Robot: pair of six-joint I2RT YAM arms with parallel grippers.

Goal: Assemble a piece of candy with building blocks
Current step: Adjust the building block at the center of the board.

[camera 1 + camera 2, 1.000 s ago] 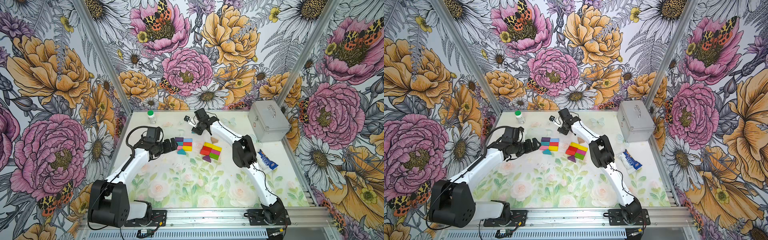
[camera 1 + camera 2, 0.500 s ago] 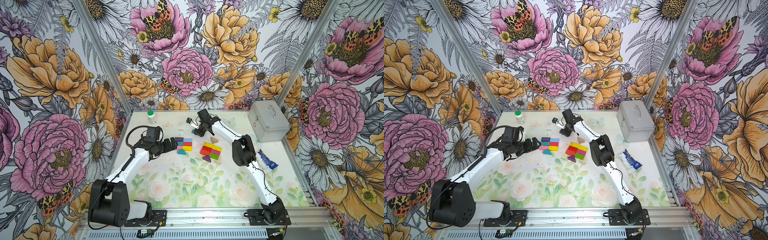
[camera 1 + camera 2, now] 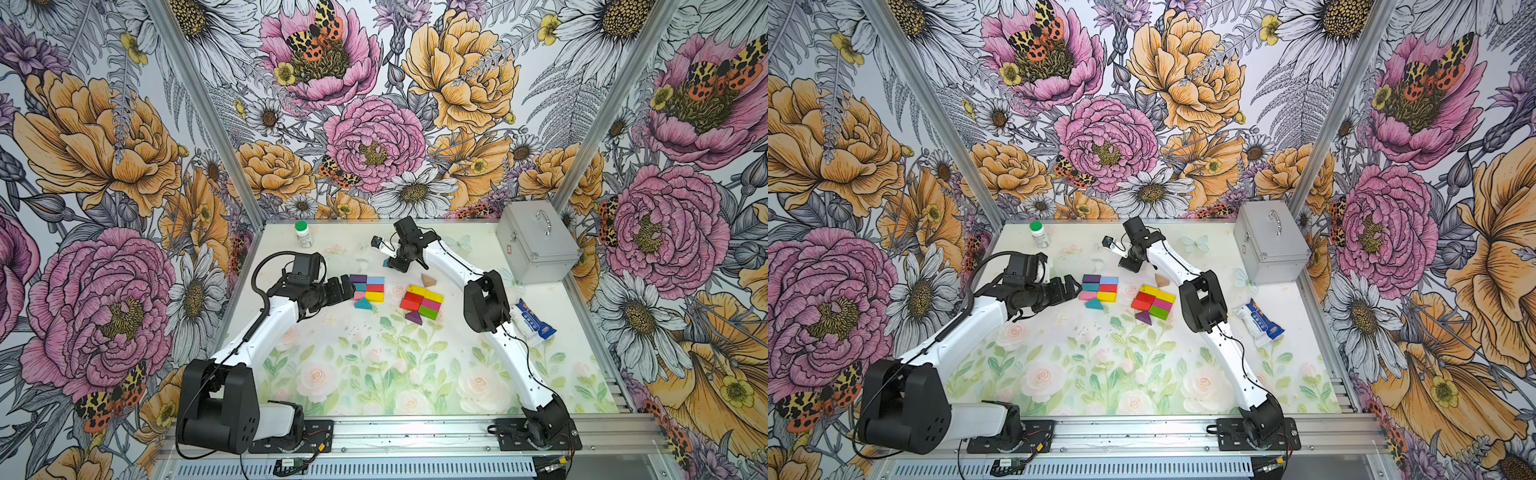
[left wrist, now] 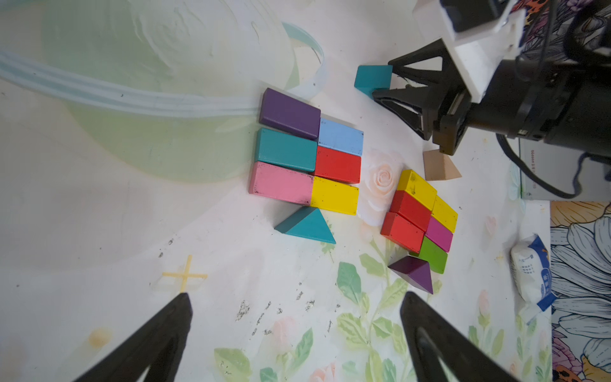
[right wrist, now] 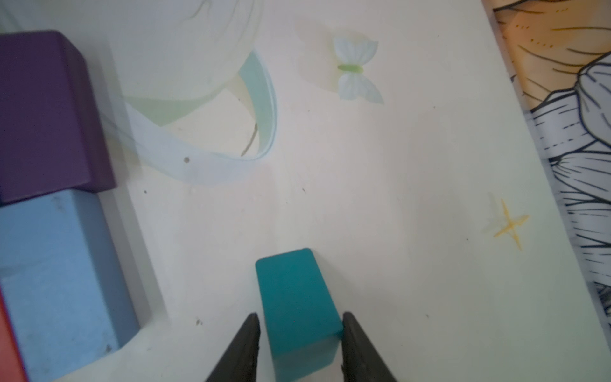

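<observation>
1. Mid-counter point(image 3: 374, 374), the left cluster point(image 3: 368, 287) and the right cluster point(image 3: 422, 300) of blocks lie side by side, with a gap between them.
2. The left triangle point(image 3: 363, 304) and the right triangle point(image 3: 414, 318) each sit against their cluster's near edge.
3. The loose triangle point(image 3: 429, 280) lies just behind the right cluster, apart from it.
4. The far block point(image 5: 294, 297) sits behind the left cluster, between the right end effector's open fingers.
5. The left end effector point(image 3: 349, 287) is just left of the left cluster.
6. The bottle point(image 3: 304, 234) stands far left, the case point(image 3: 536, 245) far right, and the packet point(image 3: 534, 324) in front of the case.
</observation>
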